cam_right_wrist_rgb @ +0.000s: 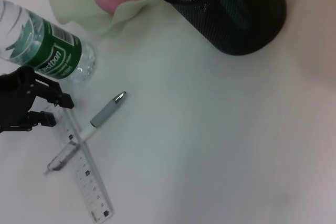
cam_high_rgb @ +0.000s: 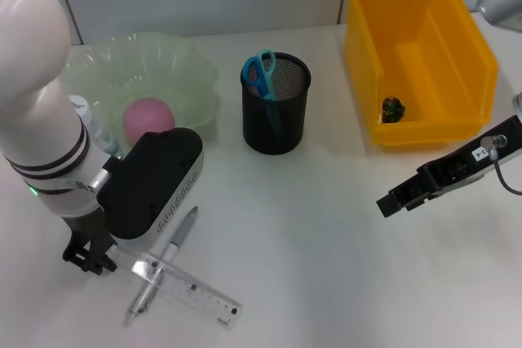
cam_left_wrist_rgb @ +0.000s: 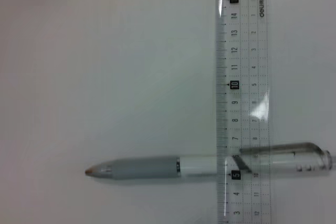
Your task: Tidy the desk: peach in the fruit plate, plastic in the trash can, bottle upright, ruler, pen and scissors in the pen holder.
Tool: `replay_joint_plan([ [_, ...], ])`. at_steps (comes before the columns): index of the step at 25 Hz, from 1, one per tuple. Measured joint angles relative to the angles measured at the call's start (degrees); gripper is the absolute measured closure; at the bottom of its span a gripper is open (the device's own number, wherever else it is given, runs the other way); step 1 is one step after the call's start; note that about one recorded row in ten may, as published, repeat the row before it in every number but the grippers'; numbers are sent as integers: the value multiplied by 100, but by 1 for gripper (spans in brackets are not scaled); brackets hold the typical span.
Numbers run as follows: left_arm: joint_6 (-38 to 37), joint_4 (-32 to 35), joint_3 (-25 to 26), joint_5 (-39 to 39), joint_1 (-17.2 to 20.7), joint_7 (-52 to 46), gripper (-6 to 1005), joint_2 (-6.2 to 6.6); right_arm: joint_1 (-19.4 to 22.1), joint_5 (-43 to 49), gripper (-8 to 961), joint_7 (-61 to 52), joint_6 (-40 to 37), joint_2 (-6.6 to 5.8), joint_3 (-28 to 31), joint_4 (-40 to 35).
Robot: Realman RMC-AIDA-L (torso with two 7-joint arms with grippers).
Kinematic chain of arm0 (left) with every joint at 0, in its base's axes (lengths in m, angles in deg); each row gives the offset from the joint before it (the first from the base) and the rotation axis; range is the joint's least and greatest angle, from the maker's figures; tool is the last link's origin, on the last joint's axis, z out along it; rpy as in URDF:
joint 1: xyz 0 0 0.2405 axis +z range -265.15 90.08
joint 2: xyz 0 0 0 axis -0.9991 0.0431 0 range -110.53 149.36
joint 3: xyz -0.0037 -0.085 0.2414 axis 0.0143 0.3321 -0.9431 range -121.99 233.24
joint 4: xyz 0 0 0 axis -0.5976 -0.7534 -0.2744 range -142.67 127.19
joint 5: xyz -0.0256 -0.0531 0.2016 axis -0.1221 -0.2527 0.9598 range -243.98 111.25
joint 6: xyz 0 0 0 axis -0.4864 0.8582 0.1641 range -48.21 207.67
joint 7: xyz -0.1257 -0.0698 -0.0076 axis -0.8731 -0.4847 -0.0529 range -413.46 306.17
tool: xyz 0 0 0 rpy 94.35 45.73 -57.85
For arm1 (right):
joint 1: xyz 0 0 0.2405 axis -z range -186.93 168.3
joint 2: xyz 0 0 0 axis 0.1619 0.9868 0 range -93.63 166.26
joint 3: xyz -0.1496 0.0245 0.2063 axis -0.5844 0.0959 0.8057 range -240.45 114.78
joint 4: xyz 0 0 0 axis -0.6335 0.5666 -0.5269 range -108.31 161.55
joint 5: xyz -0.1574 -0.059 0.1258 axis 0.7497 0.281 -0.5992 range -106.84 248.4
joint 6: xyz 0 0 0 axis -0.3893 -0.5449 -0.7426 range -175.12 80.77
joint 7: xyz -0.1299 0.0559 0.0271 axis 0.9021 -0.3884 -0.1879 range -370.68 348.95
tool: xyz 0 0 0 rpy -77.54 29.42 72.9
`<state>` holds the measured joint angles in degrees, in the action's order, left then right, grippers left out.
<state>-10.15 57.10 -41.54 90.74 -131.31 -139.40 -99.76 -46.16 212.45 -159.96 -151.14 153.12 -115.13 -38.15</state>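
Left gripper (cam_high_rgb: 88, 260), a black claw at the lower left of the head view, is down at the desk top with fingers slightly apart, holding nothing, just beside the clear plastic ruler (cam_high_rgb: 189, 287). A grey-and-white pen (cam_high_rgb: 163, 262) lies crossed under the ruler. Further up, a pink peach (cam_high_rgb: 148, 116) sits in the pale green wavy fruit plate (cam_high_rgb: 192, 67). Blue-handled scissors (cam_high_rgb: 263, 72) stand in the black mesh pen holder (cam_high_rgb: 276, 124). Right gripper (cam_high_rgb: 390, 202) hangs at mid right; whether it is apart or together cannot be told.

White desk (cam_high_rgb: 326, 266) carrying a black mesh pen holder (cam_high_rgb: 276, 112) mid-back; left of it a pale green fruit plate (cam_high_rgb: 183, 67), right of it a yellow bin (cam_high_rgb: 424, 30), nearer than it a pen (cam_high_rgb: 163, 262) crossed under a clear ruler (cam_high_rgb: 200, 291), bottle (cam_right_wrist_rgb: 50, 51) standing beside the plate
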Motion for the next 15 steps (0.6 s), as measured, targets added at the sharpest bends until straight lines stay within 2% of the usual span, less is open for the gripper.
replay_joint_plan([
  [10, -720, 583, 310, -330, 0, -147, 590, 0, -78, 0, 418, 172, 30, -13, 0, 154],
  [15, -773, 725, 324, -310, -35, -359, 590, 0, -87, 0, 418, 279, 50, -14, -2, 225],
])
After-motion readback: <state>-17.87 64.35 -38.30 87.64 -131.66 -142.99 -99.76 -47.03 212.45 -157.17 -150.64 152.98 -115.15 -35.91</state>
